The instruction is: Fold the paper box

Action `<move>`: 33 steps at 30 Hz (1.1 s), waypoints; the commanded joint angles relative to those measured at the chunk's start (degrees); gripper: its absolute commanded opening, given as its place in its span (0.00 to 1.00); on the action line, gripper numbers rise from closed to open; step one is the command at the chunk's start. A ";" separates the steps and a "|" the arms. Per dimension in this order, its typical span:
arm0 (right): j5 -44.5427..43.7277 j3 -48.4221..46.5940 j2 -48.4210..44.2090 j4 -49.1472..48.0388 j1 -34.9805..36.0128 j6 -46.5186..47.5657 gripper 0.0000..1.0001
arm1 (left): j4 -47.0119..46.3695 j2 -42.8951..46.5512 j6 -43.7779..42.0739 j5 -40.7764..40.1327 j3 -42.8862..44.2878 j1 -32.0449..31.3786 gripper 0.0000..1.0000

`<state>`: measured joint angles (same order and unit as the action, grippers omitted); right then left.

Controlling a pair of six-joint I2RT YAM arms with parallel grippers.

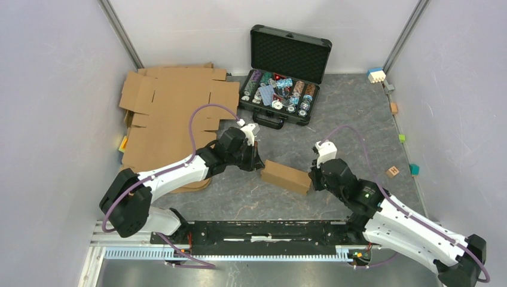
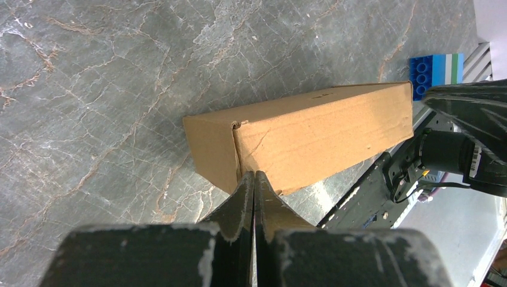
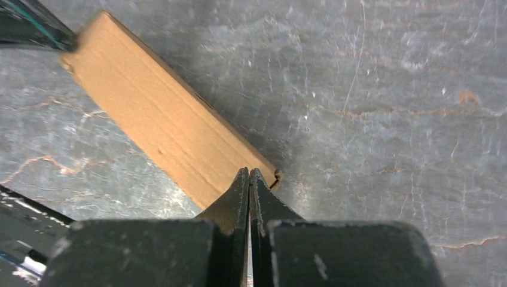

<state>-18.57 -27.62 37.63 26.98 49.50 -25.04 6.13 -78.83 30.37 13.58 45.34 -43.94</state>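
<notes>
The paper box is a closed, flat brown carton lying on the grey stone table between both arms. My left gripper is shut, its tips against the box's left end. In the left wrist view the closed tips touch the corner where the end face meets the long side of the box. My right gripper is shut too, its tips at the box's right end. In the right wrist view they are above the near end of the box. Nothing shows between either pair of jaws.
A stack of bigger flat cardboard sheets lies at the back left. An open black case of chips stands at the back middle. Small coloured blocks are scattered along the right wall. A blue and green block shows past the box.
</notes>
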 commanded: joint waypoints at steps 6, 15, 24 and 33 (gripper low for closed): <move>5.62 -4.91 1.11 3.19 -0.01 4.73 0.00 | 5.25 0.22 -0.61 -1.54 1.39 -0.13 0.02; 7.51 -2.09 4.44 -0.57 -0.01 5.76 0.23 | 5.65 0.49 -0.88 -1.37 1.84 -0.18 0.02; 18.33 -14.68 11.56 0.68 0.03 21.44 0.98 | 3.80 8.78 -0.50 -1.74 -0.62 -0.17 0.03; 21.61 -19.50 25.70 -0.26 0.51 29.55 0.98 | 5.80 18.53 -0.69 -6.59 -4.20 -0.18 0.12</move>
<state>0.49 -44.01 59.20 27.49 49.52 -1.63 10.96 -63.44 30.33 10.41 43.05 -44.01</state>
